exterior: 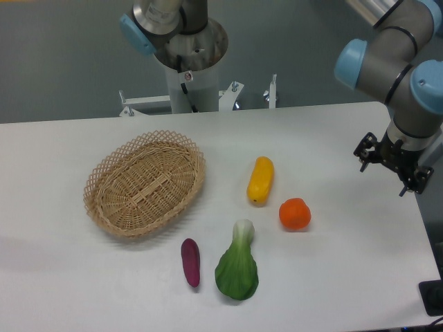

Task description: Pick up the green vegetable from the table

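Gripper hangs over right edge of table, fingers apart, holding nothing (well away from every toy, so grasp not yet begun). Green vegetable lies flat near front edge, pale stem pointing toward back, leafy body free on all sides. Purple eggplant just beside it on left, not touching. Yellow vegetable and orange nearer table middle. Wicker basket toward left edge, nothing inside.

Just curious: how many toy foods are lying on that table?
4: a yellow vegetable mid-table, an orange to its right, a green vegetable near the front, an eggplant left of it. None looks hidden.
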Robot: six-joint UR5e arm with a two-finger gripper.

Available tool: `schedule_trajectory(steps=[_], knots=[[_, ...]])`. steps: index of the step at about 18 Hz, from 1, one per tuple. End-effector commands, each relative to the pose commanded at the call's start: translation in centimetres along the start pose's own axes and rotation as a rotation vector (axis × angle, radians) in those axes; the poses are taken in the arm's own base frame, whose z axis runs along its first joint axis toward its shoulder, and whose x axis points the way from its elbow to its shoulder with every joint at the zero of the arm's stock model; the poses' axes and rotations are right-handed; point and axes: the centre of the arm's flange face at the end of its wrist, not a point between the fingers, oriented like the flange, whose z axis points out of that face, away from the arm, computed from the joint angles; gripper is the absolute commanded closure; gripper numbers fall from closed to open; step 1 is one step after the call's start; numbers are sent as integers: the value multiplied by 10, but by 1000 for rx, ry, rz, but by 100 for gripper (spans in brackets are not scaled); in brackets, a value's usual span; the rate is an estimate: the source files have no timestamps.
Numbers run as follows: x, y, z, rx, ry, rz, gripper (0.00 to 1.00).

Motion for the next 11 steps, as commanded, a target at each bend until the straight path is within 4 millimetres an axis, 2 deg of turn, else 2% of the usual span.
schedule_trajectory(steps=[9,11], knots=[[-1,-1,-2,12,-2,-3,0],[0,-4,-3,55,2,-49,0]])
